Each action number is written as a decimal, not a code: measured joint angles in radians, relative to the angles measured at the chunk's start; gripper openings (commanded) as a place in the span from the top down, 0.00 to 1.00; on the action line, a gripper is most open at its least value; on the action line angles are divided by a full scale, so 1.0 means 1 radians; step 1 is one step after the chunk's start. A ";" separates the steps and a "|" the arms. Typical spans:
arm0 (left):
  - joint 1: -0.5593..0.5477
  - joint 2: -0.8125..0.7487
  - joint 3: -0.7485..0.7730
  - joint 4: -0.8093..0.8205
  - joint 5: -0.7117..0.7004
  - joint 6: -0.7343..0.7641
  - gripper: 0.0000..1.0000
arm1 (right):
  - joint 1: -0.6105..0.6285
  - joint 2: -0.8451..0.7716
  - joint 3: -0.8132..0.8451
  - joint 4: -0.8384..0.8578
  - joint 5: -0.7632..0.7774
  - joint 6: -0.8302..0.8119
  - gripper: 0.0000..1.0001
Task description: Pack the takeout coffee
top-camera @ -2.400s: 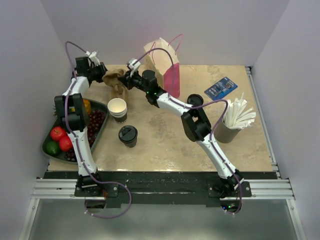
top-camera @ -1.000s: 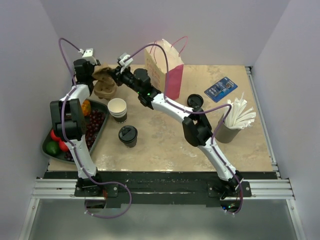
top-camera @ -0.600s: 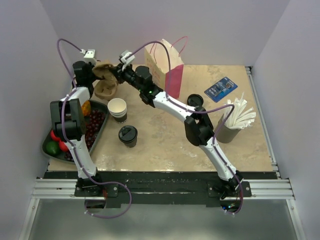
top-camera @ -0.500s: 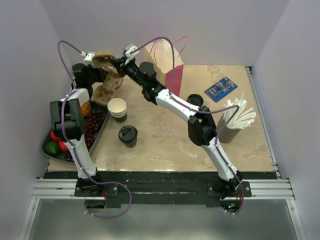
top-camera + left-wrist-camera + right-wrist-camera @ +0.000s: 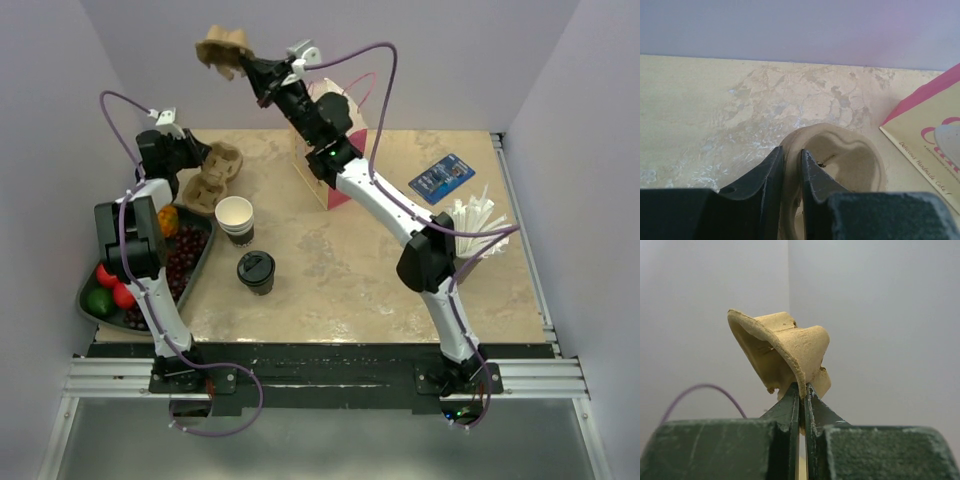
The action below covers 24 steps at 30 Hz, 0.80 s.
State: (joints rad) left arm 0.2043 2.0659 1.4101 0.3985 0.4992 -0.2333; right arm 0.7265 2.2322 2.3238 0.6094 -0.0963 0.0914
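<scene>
Paper gift bag (image 5: 345, 140), pink-sided, stands upright at the far edge of the table (image 5: 330, 270), right under the raised right forearm. Likely the worst risk: if that arm comes down straight, it could catch the bag's rim or handles and tip it before anything is packed. Right gripper (image 5: 250, 63) is high above the far left of the table, its jaws pressed together on the thin lip of half a moulded-pulp cup carrier (image 5: 222, 47). The wrist view shows the carrier (image 5: 785, 347) pinched only at its edge and hanging tilted. Soft pulp held that narrowly may tear or slip on a quick swing, and it would drop toward the things below. Left gripper (image 5: 190, 158) is low at the far left, jaws clamped across the wall of the other half of the same torn carrier (image 5: 215, 175), held up off the table. Pulling it could crush that wall or swing the carrier into the stacked paper cups (image 5: 235, 217) just near it. The takeout coffee (image 5: 256, 270), black lid on, stands upright and free in front of those cups, well apart from both grippers. A carrier set down carelessly, or a passing elbow, could knock it over and spill it.
</scene>
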 measured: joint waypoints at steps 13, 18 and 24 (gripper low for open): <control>0.036 -0.003 0.000 -0.012 -0.023 -0.198 1.00 | -0.002 0.138 -0.092 -0.291 0.078 -0.021 0.44; 0.036 -0.011 0.000 -0.030 -0.031 -0.224 1.00 | -0.014 0.135 -0.118 -0.311 0.030 -0.041 0.41; 0.036 -0.020 0.000 -0.027 -0.042 -0.275 1.00 | -0.025 0.123 -0.115 -0.397 -0.137 -0.153 0.42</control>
State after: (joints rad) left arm 0.2401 2.0460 1.4097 0.3714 0.4572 -0.5083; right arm 0.7017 2.3554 2.2086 0.2119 -0.2337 -0.0620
